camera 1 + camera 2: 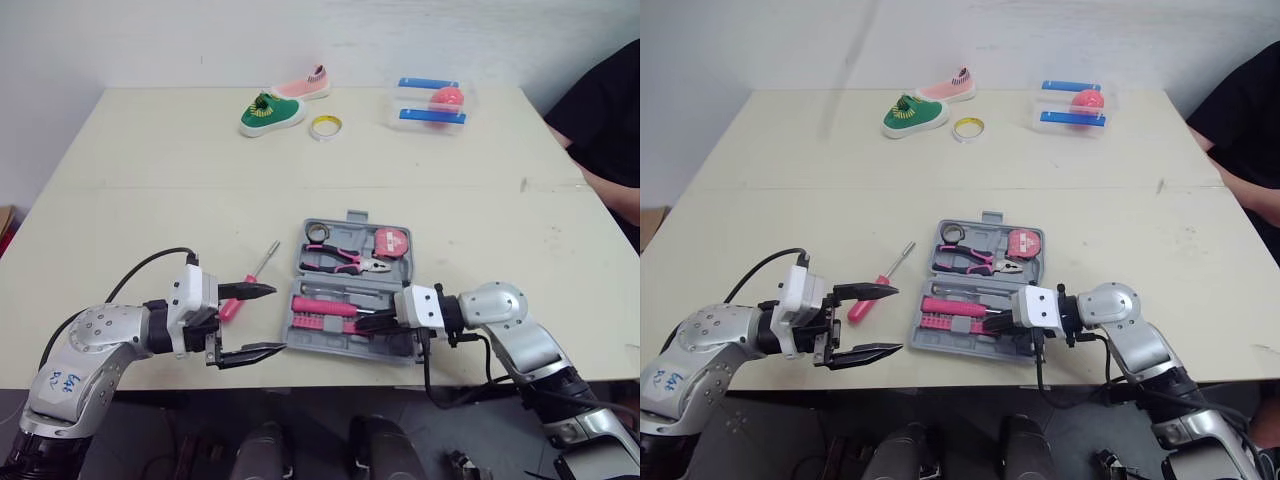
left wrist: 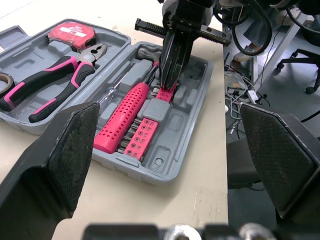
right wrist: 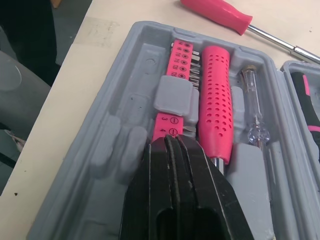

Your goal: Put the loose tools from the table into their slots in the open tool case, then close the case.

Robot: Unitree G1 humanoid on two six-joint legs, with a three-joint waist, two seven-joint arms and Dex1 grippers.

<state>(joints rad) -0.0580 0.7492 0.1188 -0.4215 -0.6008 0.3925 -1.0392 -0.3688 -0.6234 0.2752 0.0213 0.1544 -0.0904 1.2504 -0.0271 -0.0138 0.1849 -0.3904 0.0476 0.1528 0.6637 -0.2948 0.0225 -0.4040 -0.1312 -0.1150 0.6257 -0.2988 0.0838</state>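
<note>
The grey tool case (image 1: 345, 342) lies open near the table's front edge. It holds pink pliers (image 1: 345, 262), a tape measure (image 1: 391, 241), a hammer with a pink perforated handle (image 3: 214, 100), a strip of bits (image 3: 181, 52) and a clear-handled tester (image 3: 254, 125). A loose pink-handled screwdriver (image 1: 233, 306) lies on the table just left of the case. My left gripper (image 1: 279, 319) is open beside the case's left edge, close to the screwdriver's handle, holding nothing. My right gripper (image 3: 170, 144) is shut, its tips down in the case's near half on the bit strip.
At the far side of the table sit a green shoe (image 1: 270, 113), a pink shoe (image 1: 303, 85), a tape roll (image 1: 325, 127) and a clear box (image 1: 432, 105) holding a pink ball. A person (image 1: 610, 130) sits at the right edge.
</note>
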